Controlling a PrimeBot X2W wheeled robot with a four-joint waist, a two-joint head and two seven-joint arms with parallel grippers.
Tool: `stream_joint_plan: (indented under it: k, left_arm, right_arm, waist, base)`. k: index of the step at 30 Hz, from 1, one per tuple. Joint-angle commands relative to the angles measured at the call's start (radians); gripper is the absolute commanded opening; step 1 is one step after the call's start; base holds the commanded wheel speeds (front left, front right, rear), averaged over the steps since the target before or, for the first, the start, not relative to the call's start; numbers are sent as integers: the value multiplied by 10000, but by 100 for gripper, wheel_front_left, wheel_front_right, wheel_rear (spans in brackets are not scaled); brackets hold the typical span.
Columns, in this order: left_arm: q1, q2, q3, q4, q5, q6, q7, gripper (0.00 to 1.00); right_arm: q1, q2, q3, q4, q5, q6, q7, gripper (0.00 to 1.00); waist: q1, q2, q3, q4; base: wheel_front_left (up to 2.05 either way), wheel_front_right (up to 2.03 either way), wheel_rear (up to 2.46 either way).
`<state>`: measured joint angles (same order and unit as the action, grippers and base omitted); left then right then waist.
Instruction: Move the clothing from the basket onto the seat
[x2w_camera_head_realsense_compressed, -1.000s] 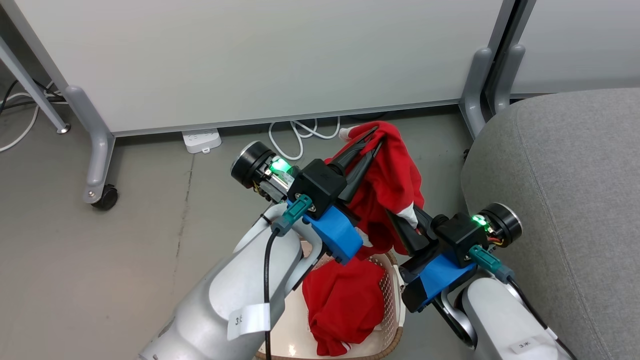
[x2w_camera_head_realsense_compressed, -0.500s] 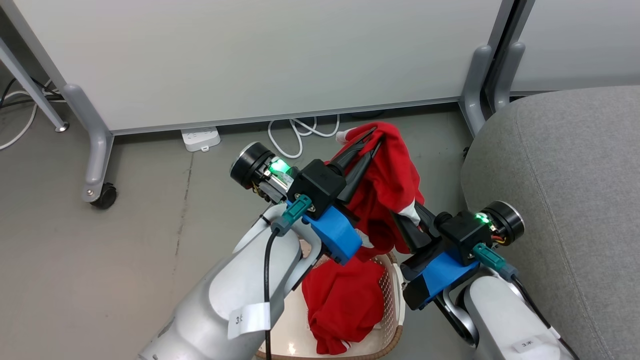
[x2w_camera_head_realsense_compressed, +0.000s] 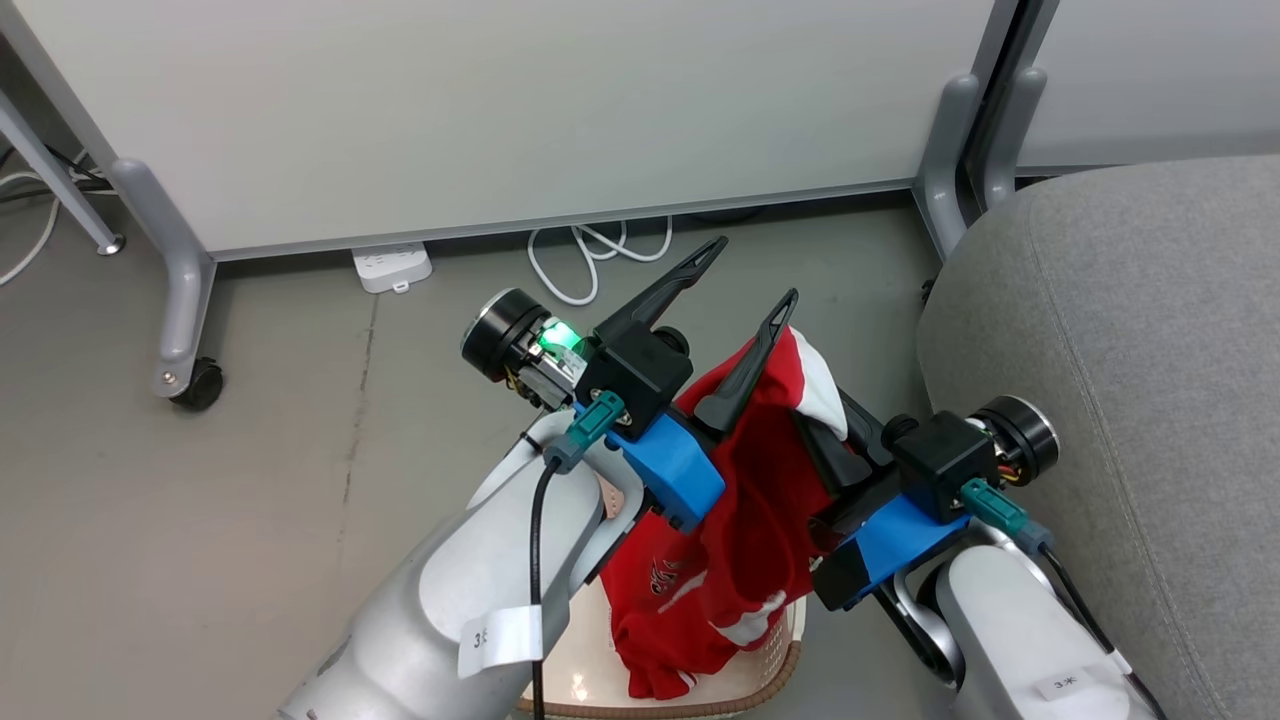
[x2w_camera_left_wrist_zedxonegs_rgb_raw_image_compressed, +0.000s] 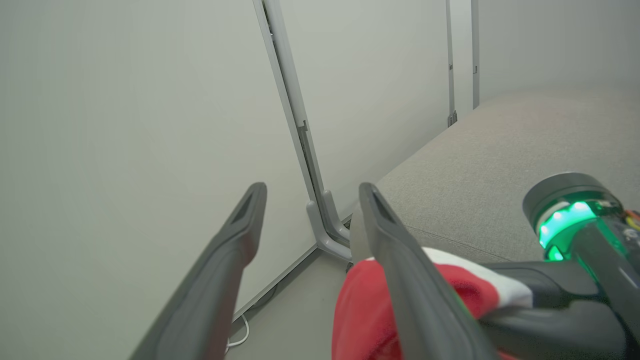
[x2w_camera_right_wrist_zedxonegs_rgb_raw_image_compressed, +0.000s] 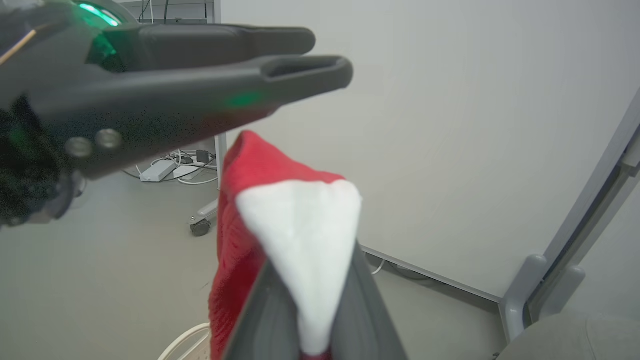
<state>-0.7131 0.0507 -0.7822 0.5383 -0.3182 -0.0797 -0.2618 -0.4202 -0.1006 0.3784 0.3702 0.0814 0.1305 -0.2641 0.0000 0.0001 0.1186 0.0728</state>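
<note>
We see the clothing (x2w_camera_head_realsense_compressed: 760, 500) bright red with white trim and small white print, the basket (x2w_camera_head_realsense_compressed: 793, 662) cream with a brown woven rim, the seat (x2w_camera_head_realsense_compressed: 1130, 350) plain grey weave.

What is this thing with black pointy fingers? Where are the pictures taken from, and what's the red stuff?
It's a robot with two arms. One picture comes from a camera on its head, looking down; the others come from cameras on its wrists. Each arm ends in an end effector with two long fingers. The right end effector pinches the clothing, red with white trim, hanging over the basket on the floor. The left end effector is open, nothing between its fingers. The grey seat is on the right.
</note>
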Motion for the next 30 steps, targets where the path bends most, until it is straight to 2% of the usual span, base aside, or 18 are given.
stream_joint_plan:
  k: [1, 11, 30]
  left_arm:
    - [68, -6, 58, -11, 31, 43, -48, 100]
    - [-13, 10, 225, 65, 283, -27, -48, 100]
    - [-384, 174, 415, 252, 747, -231, -40, 100]
  right_arm:
    - [-60, -44, -55, -60, 6, 3, -6, 0]
    - [-308, -105, -491, -261, 1, 5, -6, 0]
    - [-350, -167, -2251, -1117, -106, 3, -6, 0]
  waist:
    - [0, -1, 81, -58]
    - [0, -1, 597, -618]
    - [0, -1, 1787, -2665]
  base:
    - [0, 0, 0]
    - [0, 0, 0]
    - [0, 0, 0]
